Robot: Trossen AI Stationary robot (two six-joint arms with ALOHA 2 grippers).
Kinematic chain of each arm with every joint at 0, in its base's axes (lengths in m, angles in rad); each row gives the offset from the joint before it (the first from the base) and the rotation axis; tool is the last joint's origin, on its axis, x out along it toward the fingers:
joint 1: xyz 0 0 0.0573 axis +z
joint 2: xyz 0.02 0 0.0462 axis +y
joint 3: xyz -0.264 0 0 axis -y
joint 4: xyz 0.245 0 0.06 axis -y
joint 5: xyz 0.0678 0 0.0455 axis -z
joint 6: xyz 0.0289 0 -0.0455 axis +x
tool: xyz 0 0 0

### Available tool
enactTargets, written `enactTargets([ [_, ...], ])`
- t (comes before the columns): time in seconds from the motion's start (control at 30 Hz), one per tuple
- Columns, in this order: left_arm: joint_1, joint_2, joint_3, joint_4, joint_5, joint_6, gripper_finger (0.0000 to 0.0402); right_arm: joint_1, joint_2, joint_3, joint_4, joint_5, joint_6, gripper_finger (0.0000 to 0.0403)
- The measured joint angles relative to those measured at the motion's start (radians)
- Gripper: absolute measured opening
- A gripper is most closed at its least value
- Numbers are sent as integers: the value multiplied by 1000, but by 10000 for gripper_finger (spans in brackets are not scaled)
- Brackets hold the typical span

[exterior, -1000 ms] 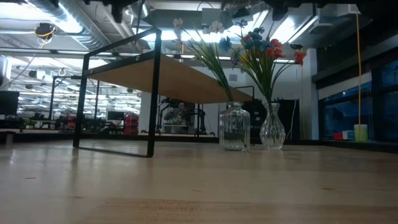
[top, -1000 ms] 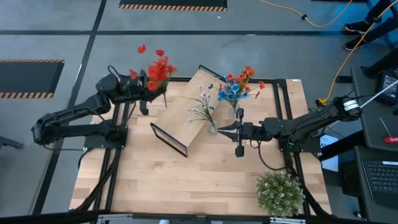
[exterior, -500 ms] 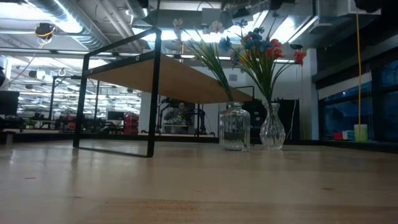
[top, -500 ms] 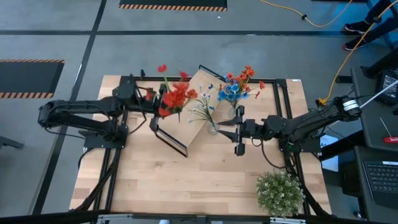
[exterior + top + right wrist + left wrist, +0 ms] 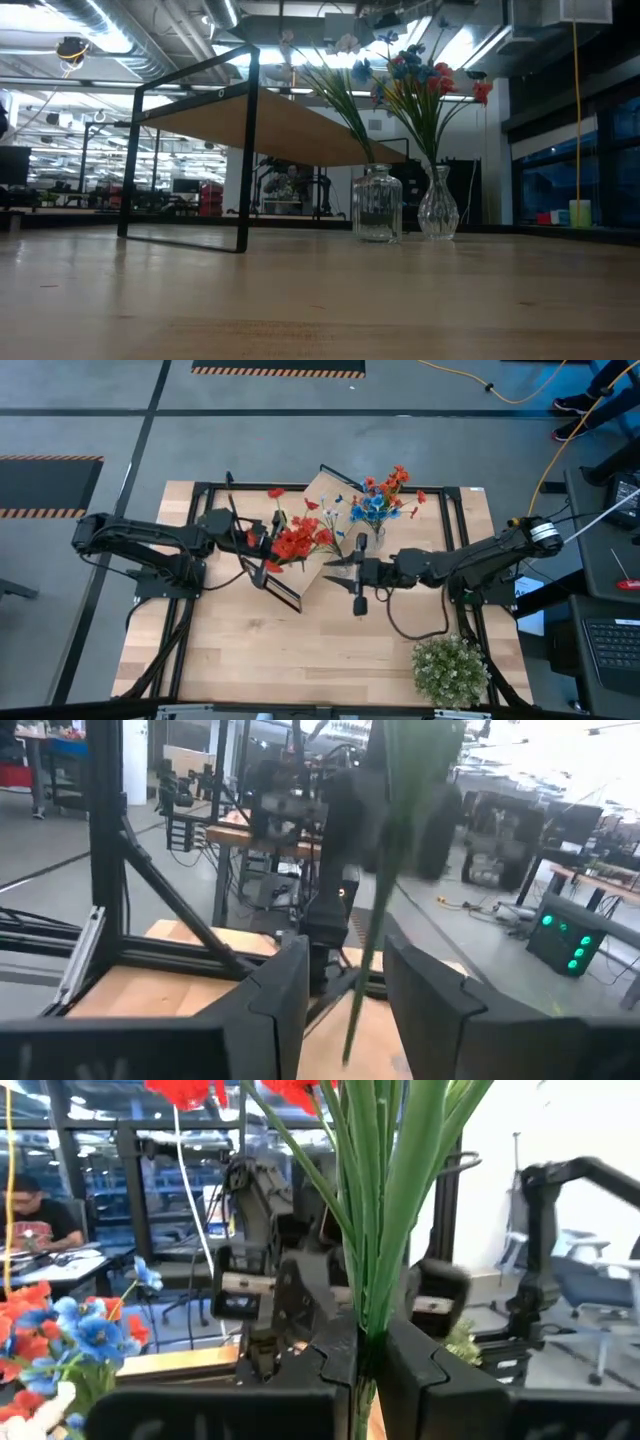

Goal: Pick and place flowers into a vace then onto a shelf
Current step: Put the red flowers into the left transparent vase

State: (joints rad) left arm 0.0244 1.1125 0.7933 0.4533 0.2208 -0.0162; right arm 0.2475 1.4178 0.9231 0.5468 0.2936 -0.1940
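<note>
My left gripper [image 5: 258, 543] is shut on a bunch of red-orange flowers [image 5: 295, 542], high over the left end of the light-wood shelf [image 5: 318, 500]. My right gripper [image 5: 335, 563] faces it from the right, open, also high up. In the right wrist view green stems [image 5: 380, 890] stand between its fingers [image 5: 345, 980]; whether they touch, I cannot tell. On the table beside the shelf, a glass jar [image 5: 377, 205] holds white sprigs. A slim glass vase [image 5: 437, 208] holds blue and red-orange flowers [image 5: 380, 503]. My left gripper pinches the green stems of the bunch [image 5: 368, 1315] between its two fingers, which lie across them. The fingers reach roughly level, from the table's left side. The bunch is lifted clear, its red blossoms [image 5: 298, 538] toward the table's right, beyond the fingers.
A bushy round green plant [image 5: 450, 668] stands at the near right corner. The shelf's black wire frame [image 5: 272, 582] stands on the table's middle. A black rail frame [image 5: 455, 540] borders the table. Bare wood [image 5: 300, 650] lies toward the near edge.
My left gripper has carried the red-orange bunch from the table's far left corner toward the right, to above the shelf's left end. My right gripper has moved toward the table's left, closer to the left gripper. The jar and vase have stayed put.
</note>
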Motion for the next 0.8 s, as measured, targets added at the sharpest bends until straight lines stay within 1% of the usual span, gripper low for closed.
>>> enactTargets([
  [0.07, -16, 22, 0, 9, -33, 18, 16, -4, 25, 31, 0, 19, -23, 134],
  [0.17, -37, 48, 0, 24, -44, 42, 16, -14, 59, 65, 1, 80, -25, 134],
  [0.23, -49, 57, 0, 57, -42, 51, 16, -22, 74, 79, 2, 87, -25, 134],
  [0.3, -59, 62, 7, 55, -38, 70, 16, -24, 84, 85, 3, 90, -24, 134],
  [0.43, -73, 77, 10, 52, -37, 78, 17, -22, 96, 87, 24, 82, -24, 134],
  [0.53, -81, 91, 11, 55, -35, 100, 17, -24, 95, 88, 32, 22, 10, 133],
  [0.6, -85, 98, 11, 64, -32, 108, 17, -24, 95, 88, 31, 0, 31, 133],
  [0.8, -84, 96, 11, 66, -39, 133, 17, -24, 94, 88, 17, -3, 32, 133],
])
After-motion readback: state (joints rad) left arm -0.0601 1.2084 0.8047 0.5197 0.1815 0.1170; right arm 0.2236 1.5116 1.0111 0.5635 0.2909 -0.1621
